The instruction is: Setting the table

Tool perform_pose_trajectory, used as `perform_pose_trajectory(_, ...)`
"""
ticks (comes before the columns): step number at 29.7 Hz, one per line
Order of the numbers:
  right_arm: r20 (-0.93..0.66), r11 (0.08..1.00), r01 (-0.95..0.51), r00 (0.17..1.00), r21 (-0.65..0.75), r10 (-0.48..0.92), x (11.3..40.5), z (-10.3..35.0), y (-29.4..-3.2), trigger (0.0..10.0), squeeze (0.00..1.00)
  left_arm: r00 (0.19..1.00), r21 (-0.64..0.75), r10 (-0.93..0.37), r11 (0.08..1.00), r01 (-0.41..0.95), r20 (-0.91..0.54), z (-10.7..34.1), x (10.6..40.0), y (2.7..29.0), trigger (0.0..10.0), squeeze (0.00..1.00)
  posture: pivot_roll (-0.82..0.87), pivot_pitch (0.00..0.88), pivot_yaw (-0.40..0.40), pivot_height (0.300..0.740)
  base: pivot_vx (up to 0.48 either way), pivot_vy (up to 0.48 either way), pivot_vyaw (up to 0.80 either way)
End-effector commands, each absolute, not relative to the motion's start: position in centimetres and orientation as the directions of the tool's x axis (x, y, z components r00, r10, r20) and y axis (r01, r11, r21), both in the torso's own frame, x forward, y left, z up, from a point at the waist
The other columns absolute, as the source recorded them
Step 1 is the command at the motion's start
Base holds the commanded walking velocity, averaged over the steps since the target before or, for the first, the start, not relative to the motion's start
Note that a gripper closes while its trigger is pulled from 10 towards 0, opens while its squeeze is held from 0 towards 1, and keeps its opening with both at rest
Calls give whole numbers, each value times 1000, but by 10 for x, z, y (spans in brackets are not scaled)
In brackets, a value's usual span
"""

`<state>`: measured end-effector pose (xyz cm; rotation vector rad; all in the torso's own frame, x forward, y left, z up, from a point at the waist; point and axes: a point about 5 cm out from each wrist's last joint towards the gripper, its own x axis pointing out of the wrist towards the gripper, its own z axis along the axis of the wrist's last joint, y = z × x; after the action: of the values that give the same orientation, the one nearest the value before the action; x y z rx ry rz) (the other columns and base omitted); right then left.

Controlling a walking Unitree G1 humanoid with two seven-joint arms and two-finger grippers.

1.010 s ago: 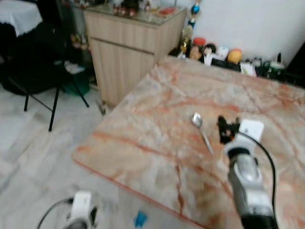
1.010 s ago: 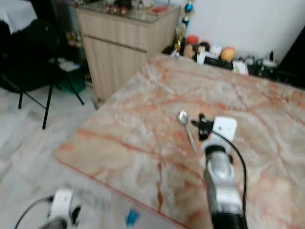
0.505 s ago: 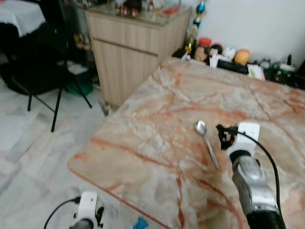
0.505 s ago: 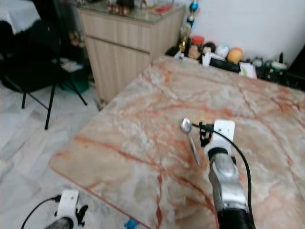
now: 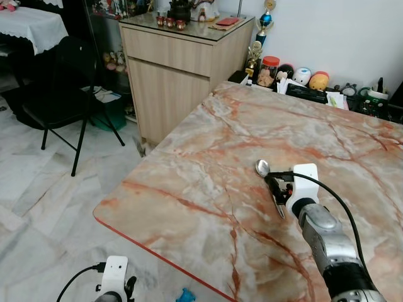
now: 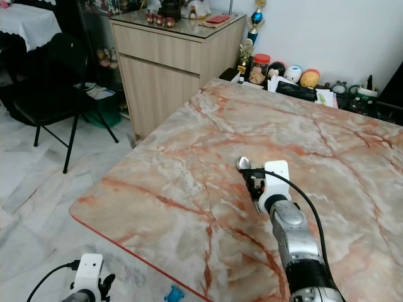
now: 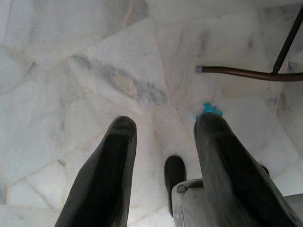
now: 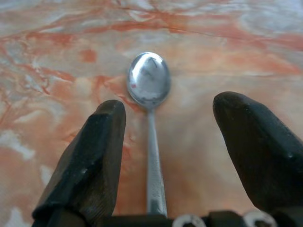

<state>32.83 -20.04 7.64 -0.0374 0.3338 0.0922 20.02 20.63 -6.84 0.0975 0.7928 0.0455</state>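
A silver spoon [image 5: 263, 168] lies flat on the marble table [image 5: 208, 157], bowl toward the far side. My right gripper [image 5: 276, 185] hovers low over the spoon's handle and stands open. In the right wrist view the spoon [image 8: 150, 94] runs between the two black fingers [image 8: 90, 156], which straddle the handle without touching it. My left gripper [image 7: 163, 137] hangs open beside the table over the floor, holding nothing.
The table's near corner [image 5: 101, 211] juts to the left. A wooden cabinet [image 5: 176, 63] stands at the far left, and a black folding chair [image 5: 56, 94] beside it. Small ornaments and boxes [image 5: 302, 78] line the table's far edge. A blue scrap [image 5: 183, 294] lies on the tiled floor.
My right gripper has shifted left from beside the spoon to over its handle. The camera has moved and the picture has sharpened. The spoon has stayed in place.
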Motion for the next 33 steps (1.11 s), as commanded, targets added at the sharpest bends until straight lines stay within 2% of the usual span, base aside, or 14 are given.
perform_pose_trajectory(1,-383,993,-121,918,-14,106,329,69,-196,10000,0,684,106,73,994,6,-726,-71,197,205,10000,0,87,0,-56,740,0,0,0)
perform_pose_trajectory(9,-369,991,-135,921,-5,123,333,67,-187,10000,0,685,106,72,994,7,-725,-71,197,204,10000,0,93,0,-56,740,0,0,0)
perform_pose_trajectory(29,-297,996,-89,951,-2,84,354,81,-187,10000,0,680,106,72,994,9,-730,-73,193,202,10000,0,94,1,-61,740,0,0,0)
perform_pose_trajectory(30,-302,996,-85,950,0,81,355,80,-187,9647,0,679,106,72,994,8,-730,-73,193,202,10000,0,96,0,-63,740,0,0,0)
perform_pose_trajectory(31,-305,997,-83,949,1,79,354,80,-187,10000,0,679,106,73,994,8,-730,-73,193,202,10000,0,96,0,-63,740,0,0,0)
perform_pose_trajectory(33,-309,997,-81,948,1,77,354,79,-187,10000,0,679,105,73,994,7,-731,-74,193,202,10000,0,96,0,-63,740,0,0,0)
